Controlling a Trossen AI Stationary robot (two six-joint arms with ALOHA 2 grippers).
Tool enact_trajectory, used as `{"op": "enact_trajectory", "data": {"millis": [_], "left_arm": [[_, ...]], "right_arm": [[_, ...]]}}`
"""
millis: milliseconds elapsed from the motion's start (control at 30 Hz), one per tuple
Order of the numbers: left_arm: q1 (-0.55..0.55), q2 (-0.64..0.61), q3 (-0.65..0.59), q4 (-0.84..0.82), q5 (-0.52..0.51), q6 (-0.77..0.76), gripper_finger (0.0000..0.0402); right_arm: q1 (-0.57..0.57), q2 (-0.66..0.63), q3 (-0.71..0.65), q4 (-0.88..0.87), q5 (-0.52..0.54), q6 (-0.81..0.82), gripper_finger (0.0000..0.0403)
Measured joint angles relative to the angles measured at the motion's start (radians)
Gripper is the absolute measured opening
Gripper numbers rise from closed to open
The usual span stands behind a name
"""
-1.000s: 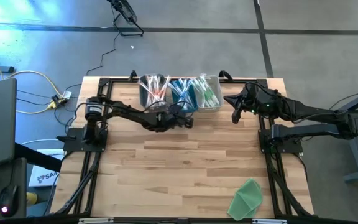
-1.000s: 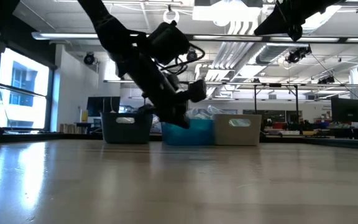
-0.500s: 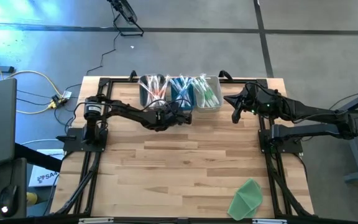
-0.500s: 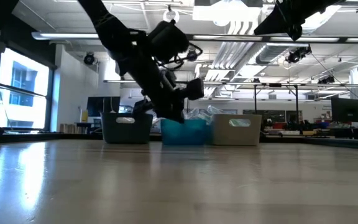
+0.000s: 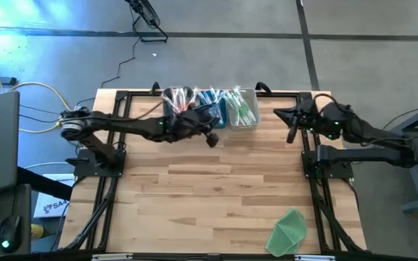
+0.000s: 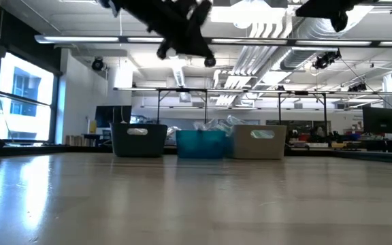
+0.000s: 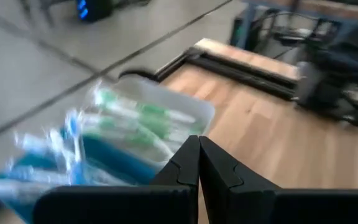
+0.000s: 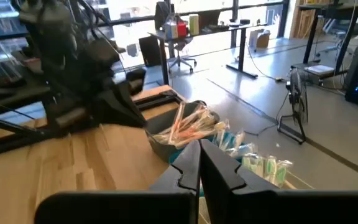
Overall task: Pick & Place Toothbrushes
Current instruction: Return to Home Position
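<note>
Evidently the sorting looks finished: toothbrushes [image 5: 210, 103] stand grouped by colour in three bins [image 6: 139, 141] at the far edge. The left gripper [image 5: 212, 138] hangs just near of them and the right gripper [image 5: 290, 133] off right. Both are pinched together, empty, probably homing. Bin labels: unreadable.

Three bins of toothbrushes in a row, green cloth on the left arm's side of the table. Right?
Not quite. The high view shows the green cloth on the right arm's side of the table. The three bins of toothbrushes do stand in a row.
</note>
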Motion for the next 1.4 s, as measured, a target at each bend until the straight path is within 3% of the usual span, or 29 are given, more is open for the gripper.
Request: {"op": "enact_trajectory", "data": {"millis": [133,300,400,600,1033,1200,1400], "left_arm": [[-0.001,-0.103,0.0,-0.054,0.08,0.095,0.0],[0.0,-0.22,0.0,-0.134,0.098,0.137,0.0],[0.0,-0.274,0.001,-0.222,0.104,0.104,0.0],[0.0,-0.283,-0.001,-0.312,0.183,0.018,0.0],[0.0,-0.295,0.0,-0.377,0.129,0.189,0.0],[0.0,-0.349,-0.004,-0.501,0.187,0.235,0.0],[0.0,-0.431,-0.076,-0.44,0.237,0.276,0.0]], "right_arm": [[0.0,-0.069,0.0,-0.05,-0.001,0.0,0.0003],[0.001,-0.12,0.0,-0.087,-0.042,-0.005,0.0004],[0.001,-0.137,0.0,-0.114,0.02,0.013,0.0004],[0.001,-0.137,0.0,-0.131,0.108,0.025,0.0005],[0.001,-0.143,0.0,-0.127,0.06,0.025,0.0005],[0.001,-0.189,0.0,-0.189,0.034,0.061,0.0005],[0.001,-0.287,0.0,-0.19,-0.018,0.046,0.0005]]}}
